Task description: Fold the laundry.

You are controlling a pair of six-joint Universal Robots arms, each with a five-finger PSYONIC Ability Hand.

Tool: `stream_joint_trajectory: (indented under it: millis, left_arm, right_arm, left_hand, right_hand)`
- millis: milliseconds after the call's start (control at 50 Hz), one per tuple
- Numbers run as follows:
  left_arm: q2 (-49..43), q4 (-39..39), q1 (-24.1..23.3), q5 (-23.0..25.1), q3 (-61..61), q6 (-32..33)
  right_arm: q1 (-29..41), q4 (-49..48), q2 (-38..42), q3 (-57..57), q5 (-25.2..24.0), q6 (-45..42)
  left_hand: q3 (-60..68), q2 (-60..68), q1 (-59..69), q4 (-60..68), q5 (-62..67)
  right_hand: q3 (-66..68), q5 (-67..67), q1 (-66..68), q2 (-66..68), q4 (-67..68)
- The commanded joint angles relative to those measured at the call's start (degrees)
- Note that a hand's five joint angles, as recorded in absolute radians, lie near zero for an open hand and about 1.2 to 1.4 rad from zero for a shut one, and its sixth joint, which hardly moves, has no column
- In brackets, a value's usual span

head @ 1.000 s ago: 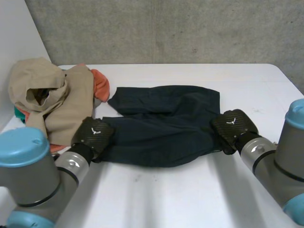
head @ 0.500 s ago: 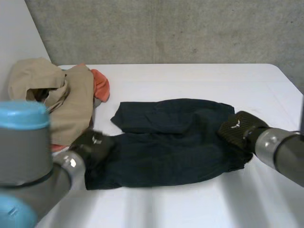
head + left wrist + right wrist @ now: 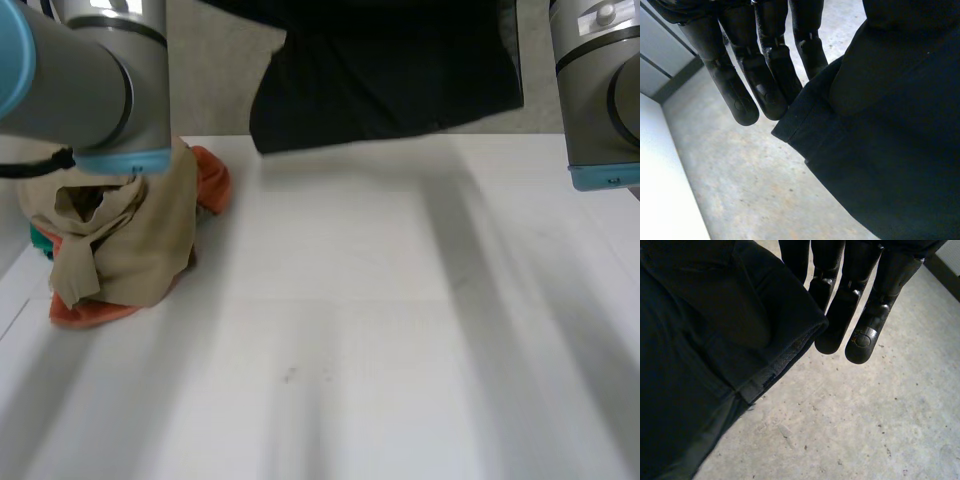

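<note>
We log the spread-out step: dark navy cloth garment (image 3: 385, 80) hangs in the head view's upper middle, above the white table (image 3: 380, 330), left hand (image 3: 771, 80) and right hand (image 3: 840, 315) each pinching a hem corner; next, we judge, lay it flat.

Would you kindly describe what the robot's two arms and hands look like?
The left arm and right arm are thick grey cylinders with light-blue rims at the joints. The left hand and right hand are black, with long, rounded fingers built in segments and a glossy finish.
</note>
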Motion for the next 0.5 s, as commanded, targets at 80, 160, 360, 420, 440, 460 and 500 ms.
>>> stream_joint_trajectory:
  millis: [80, 160, 360, 420, 440, 460, 500]
  left_arm:
    - [4.32, -5.85, -0.8, 0.29, -22.83, -0.37]
    - [3.36, -6.03, -1.5, 0.73, -31.36, -0.37]
    - [-2.28, -11.98, -2.91, -0.15, -42.87, -0.02]
    - [1.05, -16.47, -3.52, -0.24, -44.73, 0.07]
    - [3.85, -19.7, -3.87, -0.5, -45.95, -0.02]
    - [5.36, -21.48, -3.97, -0.67, -46.48, -0.1]
    - [8.35, -24.82, -4.05, -1.11, -47.98, -0.19]
  right_arm:
    - [0.06, 11.55, 2.38, 6.59, -0.98, 0.08]
    - [0.15, 16.21, 6.86, 10.63, -1.42, -0.36]
    - [0.06, 26.74, 13.2, 18.1, -0.9, -2.29]
    - [-0.11, 30.62, 12.15, 20.04, -0.9, -2.38]
    - [-0.38, 33.24, 11.01, 21.17, -0.98, -2.38]
    - [-0.38, 34.75, 10.13, 21.71, -0.98, -2.38]
    - [-0.47, 37.74, 8.11, 22.76, -1.16, -2.47]
  left_hand:
    - [11.99, 11.56, 15.09, 11.36, 14.43]
    - [11.99, 11.56, 15.09, 11.36, 14.43]
    - [11.99, 11.56, 15.09, 11.36, 14.43]
    - [11.99, 11.56, 15.09, 11.36, 14.43]
    - [11.99, 11.56, 15.09, 11.36, 14.43]
    - [11.99, 11.56, 15.09, 11.36, 14.43]
    - [11.99, 11.56, 15.09, 11.36, 14.43]
  right_hand:
    - [12.1, 13.36, 25.1, 12.94, 11.79]
    - [12.1, 13.36, 25.1, 12.94, 11.79]
    - [12.1, 13.36, 25.1, 12.94, 11.79]
    - [12.1, 13.36, 25.1, 12.94, 11.79]
    - [12.1, 13.36, 25.1, 12.94, 11.79]
    - [12.1, 13.36, 25.1, 12.94, 11.79]
    - [12.1, 13.36, 25.1, 12.94, 11.79]
